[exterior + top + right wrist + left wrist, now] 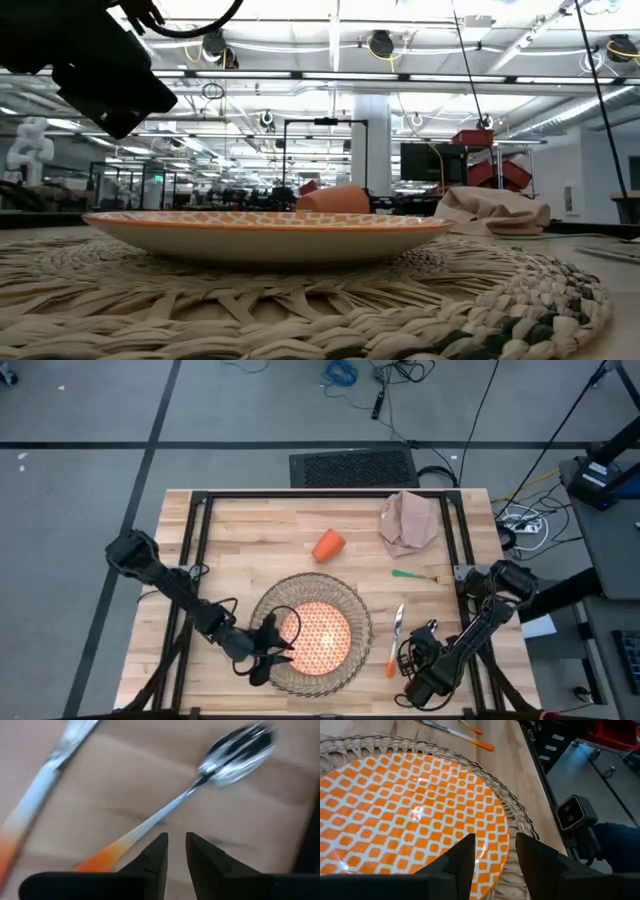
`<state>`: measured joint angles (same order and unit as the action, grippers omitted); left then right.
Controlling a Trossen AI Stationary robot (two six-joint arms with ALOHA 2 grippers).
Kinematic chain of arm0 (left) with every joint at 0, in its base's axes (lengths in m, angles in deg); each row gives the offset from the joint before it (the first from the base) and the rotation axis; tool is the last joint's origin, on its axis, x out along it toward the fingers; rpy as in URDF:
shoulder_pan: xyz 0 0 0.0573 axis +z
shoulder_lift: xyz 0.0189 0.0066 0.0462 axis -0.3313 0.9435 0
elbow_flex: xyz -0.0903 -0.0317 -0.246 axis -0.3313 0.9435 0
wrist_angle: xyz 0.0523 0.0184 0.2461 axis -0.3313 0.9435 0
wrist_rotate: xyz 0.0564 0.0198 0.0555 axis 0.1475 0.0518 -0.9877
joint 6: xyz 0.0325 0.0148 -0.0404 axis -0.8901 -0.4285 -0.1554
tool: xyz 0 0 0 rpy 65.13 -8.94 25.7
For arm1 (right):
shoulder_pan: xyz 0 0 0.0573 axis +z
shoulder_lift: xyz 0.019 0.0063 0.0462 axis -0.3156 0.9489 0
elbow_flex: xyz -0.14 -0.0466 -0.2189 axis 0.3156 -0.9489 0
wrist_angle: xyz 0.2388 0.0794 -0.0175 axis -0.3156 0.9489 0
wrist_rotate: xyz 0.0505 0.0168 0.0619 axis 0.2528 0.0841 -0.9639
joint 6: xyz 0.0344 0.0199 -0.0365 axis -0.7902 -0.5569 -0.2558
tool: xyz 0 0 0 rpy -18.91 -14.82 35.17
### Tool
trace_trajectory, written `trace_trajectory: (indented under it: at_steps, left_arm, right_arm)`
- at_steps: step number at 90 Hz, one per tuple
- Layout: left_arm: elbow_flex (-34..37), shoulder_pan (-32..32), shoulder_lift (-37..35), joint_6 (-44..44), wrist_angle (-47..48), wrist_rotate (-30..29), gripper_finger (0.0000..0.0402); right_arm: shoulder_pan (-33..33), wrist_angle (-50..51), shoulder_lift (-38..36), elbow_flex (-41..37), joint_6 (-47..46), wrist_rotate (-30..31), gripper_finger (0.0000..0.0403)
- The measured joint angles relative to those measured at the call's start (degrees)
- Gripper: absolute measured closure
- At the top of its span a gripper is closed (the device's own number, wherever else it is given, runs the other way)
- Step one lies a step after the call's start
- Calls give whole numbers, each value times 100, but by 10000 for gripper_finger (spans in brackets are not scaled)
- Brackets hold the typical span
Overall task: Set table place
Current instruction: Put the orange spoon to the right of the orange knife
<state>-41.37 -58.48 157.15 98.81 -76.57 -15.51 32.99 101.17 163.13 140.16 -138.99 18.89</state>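
Plate (322,636), orange-patterned, lies centred on the woven placemat (355,622) at the near middle of the surface (250,530); I see the left pincer (272,650) over the plate's left edge, fingers apart and holding nothing. The right pincer (174,851) hovers over an orange-handled spoon (200,780) right of the placemat, fingers nearly together, gripping nothing. Cup (328,544) on its side, napkin (406,523) and green-handled fork (420,573) lie farther back.

- Setting: a robotics lab or open industrial workspace.
- Beyond the table (610,300): exposed ceiling light strips (400,76), hanging cables, a monitor (432,160), red bins (472,138).
- Around the table: grey floor (90,410) with loose cables (345,375).
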Motion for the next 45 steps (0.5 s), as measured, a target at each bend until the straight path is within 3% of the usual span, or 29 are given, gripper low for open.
trace_trajectory:
  at_steps: [19,45]
  left_arm:
    - [-1,0,0,0,7,-15,274]
    - [-1,0,0,-2,5,-15,274]
  right_arm:
    - [-32,-488,-10,-461,93,-482,349]
    - [-83,-747,-77,-779,66,-361,349]
